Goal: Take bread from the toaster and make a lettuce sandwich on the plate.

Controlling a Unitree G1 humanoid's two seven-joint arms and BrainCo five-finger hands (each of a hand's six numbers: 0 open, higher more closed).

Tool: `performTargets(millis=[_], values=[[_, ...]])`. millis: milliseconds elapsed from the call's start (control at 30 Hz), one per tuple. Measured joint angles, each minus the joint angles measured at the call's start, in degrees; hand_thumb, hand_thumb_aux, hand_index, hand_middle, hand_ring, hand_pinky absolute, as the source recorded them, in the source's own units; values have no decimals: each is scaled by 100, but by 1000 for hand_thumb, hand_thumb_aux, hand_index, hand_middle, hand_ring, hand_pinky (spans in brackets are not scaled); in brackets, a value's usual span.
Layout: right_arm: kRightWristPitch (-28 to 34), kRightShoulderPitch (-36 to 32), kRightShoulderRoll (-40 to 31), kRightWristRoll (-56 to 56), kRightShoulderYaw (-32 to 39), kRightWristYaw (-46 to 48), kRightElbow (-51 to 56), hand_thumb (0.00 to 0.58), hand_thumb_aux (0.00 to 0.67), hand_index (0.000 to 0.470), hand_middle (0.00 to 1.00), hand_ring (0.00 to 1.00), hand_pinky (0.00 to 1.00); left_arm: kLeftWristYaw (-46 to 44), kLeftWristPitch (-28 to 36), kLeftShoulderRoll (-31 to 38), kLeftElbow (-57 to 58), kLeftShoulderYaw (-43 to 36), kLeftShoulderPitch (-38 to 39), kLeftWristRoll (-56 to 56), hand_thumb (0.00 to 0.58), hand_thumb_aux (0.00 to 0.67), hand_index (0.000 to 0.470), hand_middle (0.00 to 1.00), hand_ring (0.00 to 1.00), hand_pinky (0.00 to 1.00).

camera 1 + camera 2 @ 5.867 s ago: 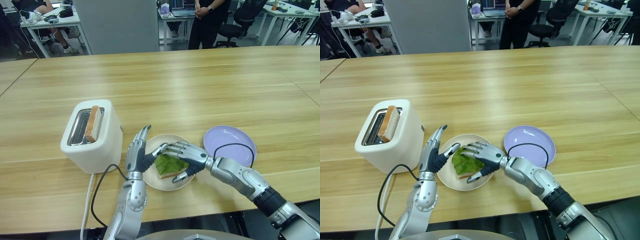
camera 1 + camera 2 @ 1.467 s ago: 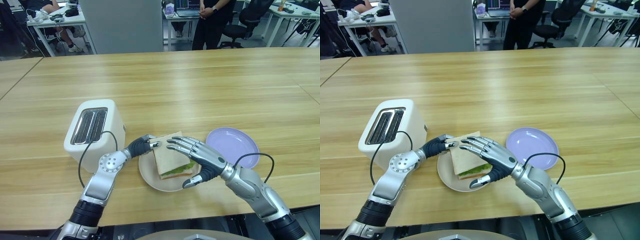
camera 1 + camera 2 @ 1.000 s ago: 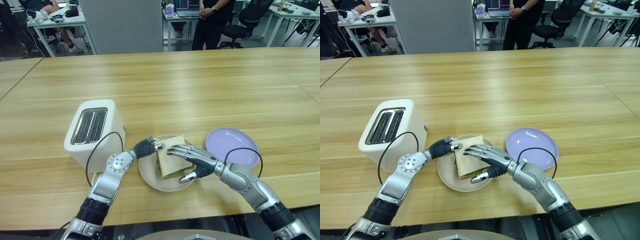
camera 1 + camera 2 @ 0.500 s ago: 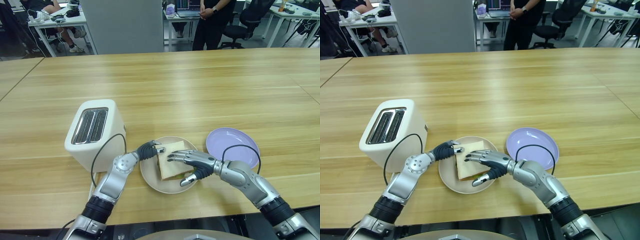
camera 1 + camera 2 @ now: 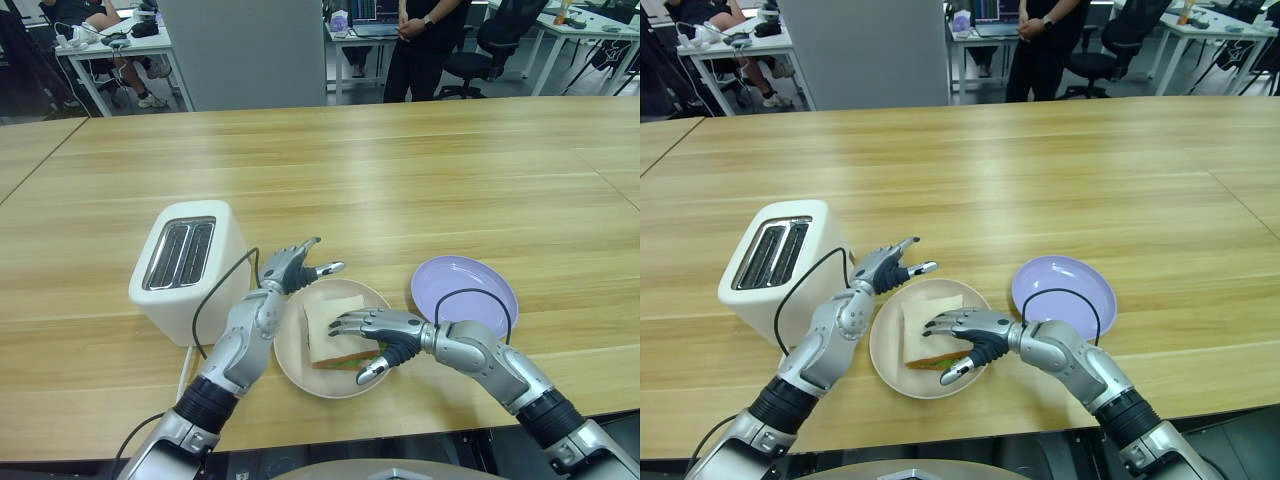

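No lettering, label or number is legible on the toaster point(image 5: 185, 270), the cream plate point(image 5: 320, 384), the purple plate point(image 5: 450, 275) or the counter point(image 5: 400, 180).

The table point(image 5: 420, 170) is pale wood grain with a soft sheen. The toaster point(image 5: 170, 300) is smooth cream plastic, its slots point(image 5: 180, 252) of shiny metal.

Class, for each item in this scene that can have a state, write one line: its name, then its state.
toaster: both slots empty
sandwich: assembled, top slice on, lettuce showing at its edge
cream plate: holding the sandwich
purple plate: no food on it
left hand: nearly closed, holding nothing
right hand: open, laid on the sandwich
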Motion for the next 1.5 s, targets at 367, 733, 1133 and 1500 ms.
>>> performTargets(millis=[367,733,1133,1500], values=[[161,-10,24,107,-16,0,-61,0,0,0,0,0,0,648,-27,-262,-565,417,239,443,0,0,0,1000,1000,1000],[1819,-112,280,1114,-965,412,-1360,0,0,0,0,0,0,394,-591,-1387,-3298,2007,1930,-2250,0,0,0,451,451,451],[3564,957,260,2766,-1612,1052,-3171,580,670,460,933,933,933,-356,-1053,-1369,-4671,1893,4107,-3647,580,670,460,196,196,196],[3868,2828,347,4980,-1182,1747,-3981,580,670,460,1000,1000,1000,-1607,-2349,-170,-4490,692,5999,-4699,580,670,460,1000,1000,1000]])
